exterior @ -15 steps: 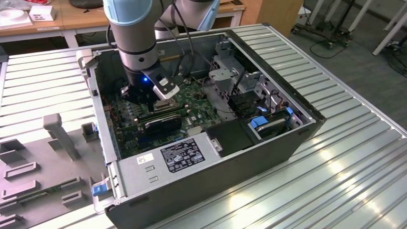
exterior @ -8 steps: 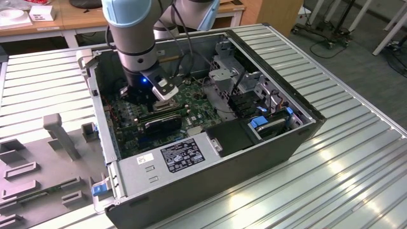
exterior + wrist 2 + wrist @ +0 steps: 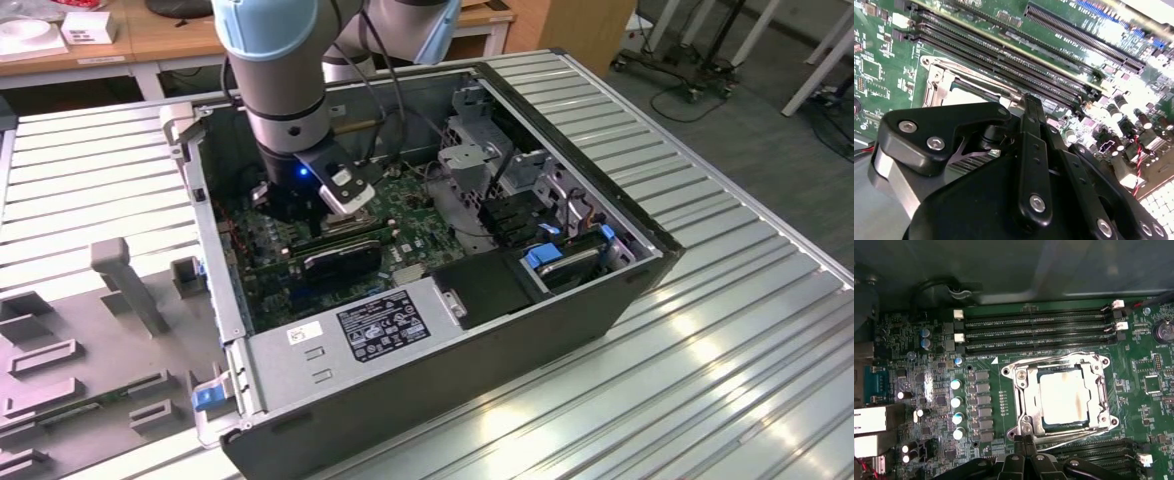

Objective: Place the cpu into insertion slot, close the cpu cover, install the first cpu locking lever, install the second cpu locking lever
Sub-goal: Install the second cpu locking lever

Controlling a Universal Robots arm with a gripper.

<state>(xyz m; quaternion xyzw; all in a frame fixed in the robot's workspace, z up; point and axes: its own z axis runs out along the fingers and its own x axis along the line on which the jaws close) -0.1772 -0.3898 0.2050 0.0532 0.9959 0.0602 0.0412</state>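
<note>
While the arm reaches down into the opened computer case, this is how things stand:

End effector (image 3: 1024, 452): its black linkage fills the bottom centre of the first wrist view, the two fingers pressed together into one narrow tip with nothing seen between them. In the exterior view the end effector (image 3: 296, 215) sits left of centre, low inside the case (image 3: 441, 330) over the green board.

Cpu (image 3: 1063, 396): lies flat in the centre-right of the first wrist view, its pale metal top facing up, with a brownish smear along its right side. It sits just above the fingertip in the frame, near but apart from it.

Insertion slot (image 3: 1024, 397): the silver-rimmed socket around the chip, centre-right of that frame; the chip is seated within it.

Cpu cover (image 3: 1099, 385): the silver frame plate lies down around the chip, whose top shows through the central cut-out.

Locking levers (image 3: 1074, 438): thin wire bars run along the socket's lower and upper edges; whether they are latched I cannot tell.

Second wrist view: the socket's silver rim (image 3: 936, 85) peeks out at left of centre, behind the black finger links; the tip (image 3: 1031, 107) stands just beside its edge.

Memory slots (image 3: 1034, 330): long dark rows across the upper middle of the first wrist view.

Worktop (image 3: 747, 330): ribbed metal surface carrying the case, lower right of the exterior view.
</note>
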